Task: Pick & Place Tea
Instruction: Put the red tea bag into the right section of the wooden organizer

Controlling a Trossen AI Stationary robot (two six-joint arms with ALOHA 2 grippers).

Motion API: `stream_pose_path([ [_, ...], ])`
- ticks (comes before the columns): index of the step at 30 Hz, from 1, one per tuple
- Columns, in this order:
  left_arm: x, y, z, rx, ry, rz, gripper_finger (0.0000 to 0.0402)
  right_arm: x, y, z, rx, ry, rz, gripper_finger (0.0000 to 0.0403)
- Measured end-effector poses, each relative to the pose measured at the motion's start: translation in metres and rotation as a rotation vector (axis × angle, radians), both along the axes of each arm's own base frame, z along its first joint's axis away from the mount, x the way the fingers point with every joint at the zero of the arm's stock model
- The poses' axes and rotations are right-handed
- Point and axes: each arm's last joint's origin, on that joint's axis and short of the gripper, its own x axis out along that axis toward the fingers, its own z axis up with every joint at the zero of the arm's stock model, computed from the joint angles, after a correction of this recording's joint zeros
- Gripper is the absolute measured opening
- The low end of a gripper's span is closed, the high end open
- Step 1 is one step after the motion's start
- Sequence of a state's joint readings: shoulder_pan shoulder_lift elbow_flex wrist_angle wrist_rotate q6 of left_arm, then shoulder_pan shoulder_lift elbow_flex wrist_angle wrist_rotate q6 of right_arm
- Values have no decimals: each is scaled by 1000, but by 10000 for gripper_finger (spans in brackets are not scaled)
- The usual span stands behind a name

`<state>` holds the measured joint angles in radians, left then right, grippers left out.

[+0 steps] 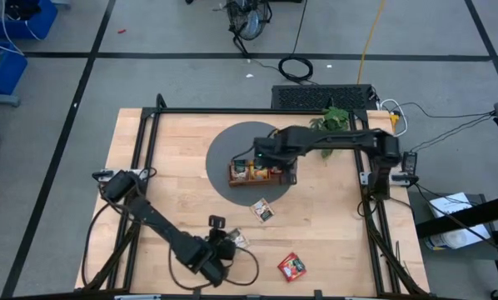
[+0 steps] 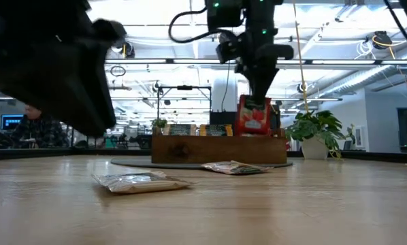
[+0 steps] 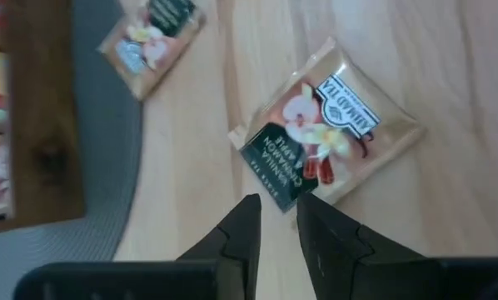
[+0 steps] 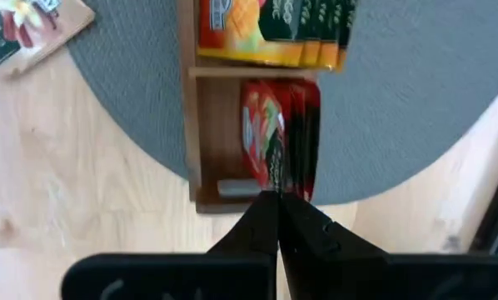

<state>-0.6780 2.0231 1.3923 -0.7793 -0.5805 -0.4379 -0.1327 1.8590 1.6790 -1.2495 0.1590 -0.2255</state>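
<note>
Tea sachets sit at several spots on my light wooden table (image 1: 332, 233). My right gripper (image 4: 278, 204), fingers pressed together on a red square sachet (image 4: 278, 137), holds it upright in the end compartment of the brown wooden tray (image 1: 257, 180), which stands on a round grey mat (image 1: 224, 150); orange-yellow sachets (image 4: 270, 33) fill the next compartment. My left gripper (image 3: 276, 208), fingers slightly spread, hovers at the edge of a tan vanilla-print sachet (image 3: 328, 125) lying flat. A second tan sachet (image 1: 263, 211) lies near the mat, another red sachet (image 1: 292, 266) near the table's front edge.
</note>
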Motion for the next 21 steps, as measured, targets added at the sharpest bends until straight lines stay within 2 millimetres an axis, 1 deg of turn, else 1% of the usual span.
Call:
stream_pose_path([
  [3, -7, -7, 4, 19, -35, -7, 88, 10, 3, -7, 2, 31, 12, 0],
  [8, -14, -15, 5, 28, -48, -17, 88, 11, 3, -15, 12, 88, 12, 0],
  [11, -15, -14, 5, 31, -44, -8, 88, 10, 1, -18, 15, 125, 7, 0],
  [16, -12, -10, 5, 32, -43, 11, 88, 9, 0, -18, 13, 131, 2, 0],
  [21, -8, -5, 5, 32, -43, 28, 88, 2, -1, -16, -28, 200, 2, 0],
])
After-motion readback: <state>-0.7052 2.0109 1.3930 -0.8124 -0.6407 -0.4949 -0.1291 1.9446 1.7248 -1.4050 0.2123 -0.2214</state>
